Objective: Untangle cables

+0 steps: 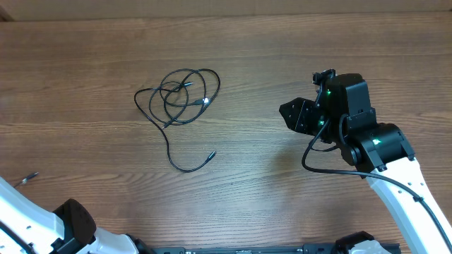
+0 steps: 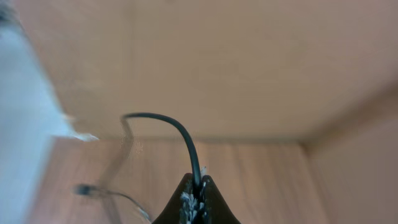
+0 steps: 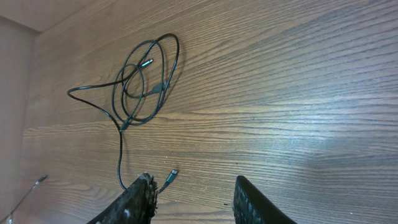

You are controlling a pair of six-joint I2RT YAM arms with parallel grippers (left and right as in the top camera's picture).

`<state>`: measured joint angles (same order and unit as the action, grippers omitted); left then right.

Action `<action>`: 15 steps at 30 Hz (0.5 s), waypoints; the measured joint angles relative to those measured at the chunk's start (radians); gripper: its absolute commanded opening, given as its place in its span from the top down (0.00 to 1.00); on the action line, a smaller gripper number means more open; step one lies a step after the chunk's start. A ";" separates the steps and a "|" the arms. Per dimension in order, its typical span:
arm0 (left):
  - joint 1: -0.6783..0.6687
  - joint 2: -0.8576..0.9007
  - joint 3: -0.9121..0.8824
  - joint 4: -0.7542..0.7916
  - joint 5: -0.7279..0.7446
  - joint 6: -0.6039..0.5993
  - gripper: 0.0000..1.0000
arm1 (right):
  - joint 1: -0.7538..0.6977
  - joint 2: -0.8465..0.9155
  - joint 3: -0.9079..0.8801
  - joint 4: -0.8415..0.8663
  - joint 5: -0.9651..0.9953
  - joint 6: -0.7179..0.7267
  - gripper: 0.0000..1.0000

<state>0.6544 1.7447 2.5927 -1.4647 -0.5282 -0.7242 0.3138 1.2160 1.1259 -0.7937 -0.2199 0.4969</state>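
A bunch of thin black cables [image 1: 182, 94] lies in loose overlapping loops on the wooden table, left of centre. One tail curves down to a plug end [image 1: 210, 154]. The right wrist view shows the same cables [image 3: 144, 78] ahead and the plug end [image 3: 173, 173] just in front of the left finger. My right gripper [image 1: 288, 113] [image 3: 194, 196] stands open to the right of the bunch, holding nothing. My left gripper [image 2: 199, 182] is shut on a separate black cable [image 2: 177, 127] that arcs up and left; its plug end [image 2: 84, 189] hangs blurred in the air.
The left arm's white link [image 1: 25, 215] fills the bottom left corner, with a small cable end [image 1: 29, 178] beside it. The right arm [image 1: 395, 169] reaches in from the bottom right. A pale wall [image 2: 217, 56] rises behind the table.
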 measured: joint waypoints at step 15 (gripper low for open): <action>-0.046 0.256 0.000 0.186 0.968 0.332 0.96 | 0.000 0.000 0.000 0.000 0.000 0.000 0.61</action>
<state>0.6083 2.0003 2.5927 -1.2789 0.4397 -0.3927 0.3138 1.2160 1.1259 -0.7933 -0.2203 0.4965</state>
